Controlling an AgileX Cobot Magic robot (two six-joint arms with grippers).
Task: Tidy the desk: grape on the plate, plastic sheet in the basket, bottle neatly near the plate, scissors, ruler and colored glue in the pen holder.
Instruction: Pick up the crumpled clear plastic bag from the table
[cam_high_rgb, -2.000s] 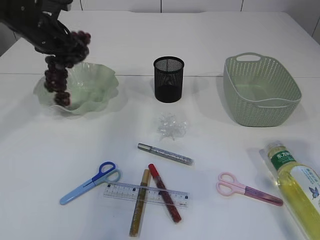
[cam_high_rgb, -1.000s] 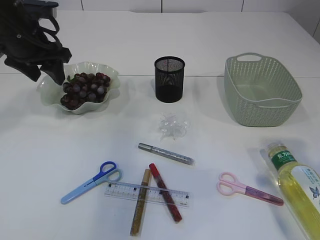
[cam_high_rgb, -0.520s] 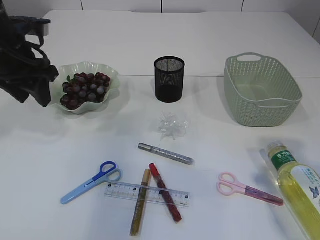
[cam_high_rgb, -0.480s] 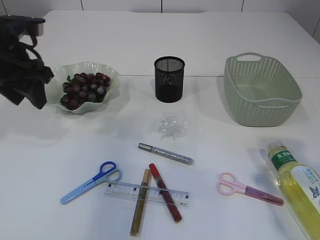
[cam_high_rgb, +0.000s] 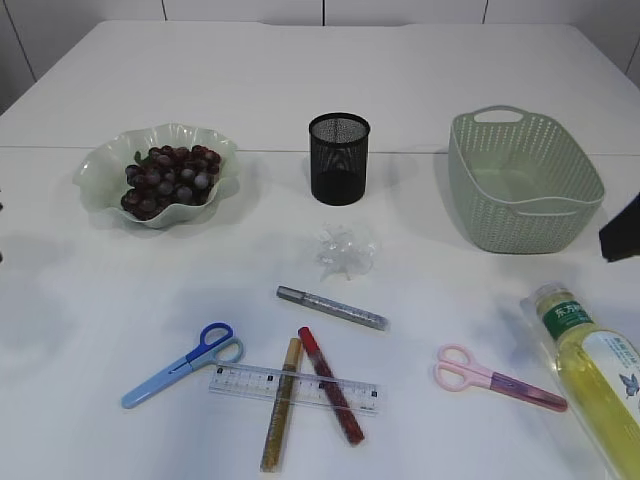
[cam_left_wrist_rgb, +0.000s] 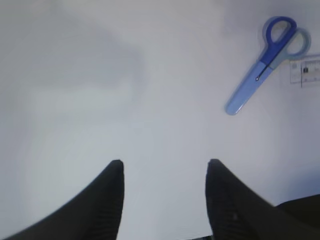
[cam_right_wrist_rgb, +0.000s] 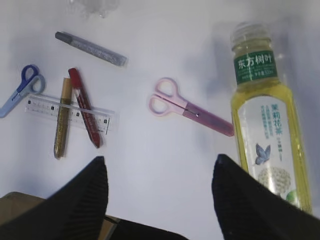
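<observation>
On the worktop (cam_high_rgb: 300, 60), grape (cam_high_rgb: 167, 178) sits in plate (cam_high_rgb: 100, 165); both your pincers, left pincer (cam_left_wrist_rgb: 164, 167) and right pincer (cam_right_wrist_rgb: 160, 165), gape wide, empty. Risk: bottle (cam_right_wrist_rgb: 265, 130) lies flat, may roll if you nudge it w/ right pincer.

A staged test bench in a lab or robotics workroom, dressed up as a desk. The counter (cam_high_rgb: 300, 70) is plain white, made of panels with seams showing, and pale wall panels stand behind it. Spread over it well apart is a mixed lot of household and office props: a mesh pen holder (cam_high_rgb: 338, 158), a green basket (cam_high_rgb: 523, 180), a wavy plate (cam_high_rgb: 100, 175) of grapes (cam_high_rgb: 166, 179), scissors (cam_high_rgb: 176, 364), a ruler (cam_high_rgb: 292, 388), glue sticks (cam_high_rgb: 330, 307) and a lying bottle (cam_high_rgb: 596, 370). Cameras mounted above black pincer fingers (cam_right_wrist_rgb: 85, 200) look down on them.
</observation>
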